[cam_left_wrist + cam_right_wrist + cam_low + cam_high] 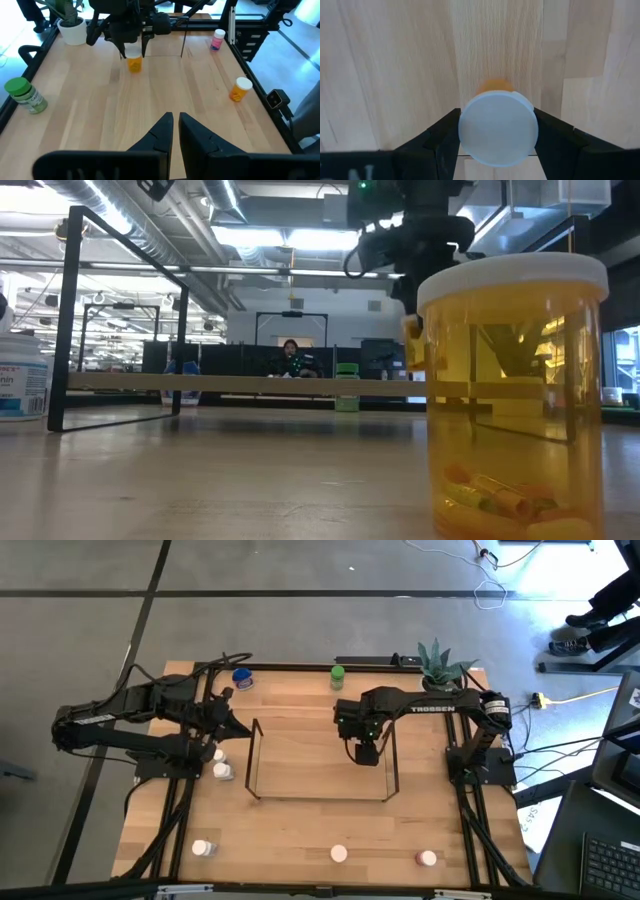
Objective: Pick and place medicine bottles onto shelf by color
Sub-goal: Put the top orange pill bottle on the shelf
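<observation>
My right gripper (365,752) is inside the wire shelf (255,762), shut on an orange medicine bottle with a white cap (498,127). The bottle also shows in the left wrist view (133,60). My left gripper (175,125) is shut and empty, at the shelf's left end (232,726). A green-capped bottle (338,675) and a blue-capped bottle (242,678) stand at the far edge. Two white-capped bottles (220,764) stand left of the shelf. A white-capped bottle (203,848), an orange bottle (515,390) and a pink bottle (427,858) are at the near edge. My right gripper pinches the bottle by its white cap's opposite sides (465,131) between its two fingers (440,140). The fingers come from above, pointing down. The bottle is upright below them; I cannot tell whether its base rests on the shelf.
A potted plant (437,665) stands at the table's far right corner. A black frame (300,667) edges the table. The shelf's thin uprights (68,320) stand around my right gripper. A person (291,360) sits far off in the room behind.
</observation>
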{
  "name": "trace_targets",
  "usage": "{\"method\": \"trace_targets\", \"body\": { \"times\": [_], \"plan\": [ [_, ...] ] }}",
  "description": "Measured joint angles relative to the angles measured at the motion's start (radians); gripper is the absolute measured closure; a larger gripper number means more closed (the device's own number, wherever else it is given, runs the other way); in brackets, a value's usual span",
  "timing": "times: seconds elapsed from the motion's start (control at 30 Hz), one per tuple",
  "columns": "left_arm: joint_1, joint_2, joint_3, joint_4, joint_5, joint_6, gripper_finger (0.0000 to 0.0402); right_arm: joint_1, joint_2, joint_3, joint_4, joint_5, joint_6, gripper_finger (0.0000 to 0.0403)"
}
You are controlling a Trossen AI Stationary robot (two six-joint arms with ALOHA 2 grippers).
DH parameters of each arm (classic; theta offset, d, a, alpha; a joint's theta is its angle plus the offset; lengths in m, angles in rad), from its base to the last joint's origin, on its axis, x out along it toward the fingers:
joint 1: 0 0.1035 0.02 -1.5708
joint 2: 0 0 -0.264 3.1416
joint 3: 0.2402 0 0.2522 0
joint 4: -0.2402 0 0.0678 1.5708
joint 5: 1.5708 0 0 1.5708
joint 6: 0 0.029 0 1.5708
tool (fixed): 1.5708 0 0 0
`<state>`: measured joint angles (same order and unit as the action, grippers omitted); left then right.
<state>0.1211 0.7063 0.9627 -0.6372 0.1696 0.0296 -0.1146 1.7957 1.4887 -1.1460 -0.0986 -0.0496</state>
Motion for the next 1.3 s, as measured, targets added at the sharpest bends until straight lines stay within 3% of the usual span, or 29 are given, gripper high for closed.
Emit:
{"method": "trace_targets", "body": {
  "times": [0.33, 1.3],
  "plan": [
    [0.0, 0.0, 0.0, 0.001, -0.001, 0.0, 0.0376, 0.021, -0.064, -0.104, 0.097, 0.001, 0.045, 0.0187],
    [0.0, 0.0, 0.0, 0.001, 0.0, 0.001, 0.0376, 0.019, -0.066, -0.167, 0.145, -0.001, 0.046, 0.0185]
  ]
}}
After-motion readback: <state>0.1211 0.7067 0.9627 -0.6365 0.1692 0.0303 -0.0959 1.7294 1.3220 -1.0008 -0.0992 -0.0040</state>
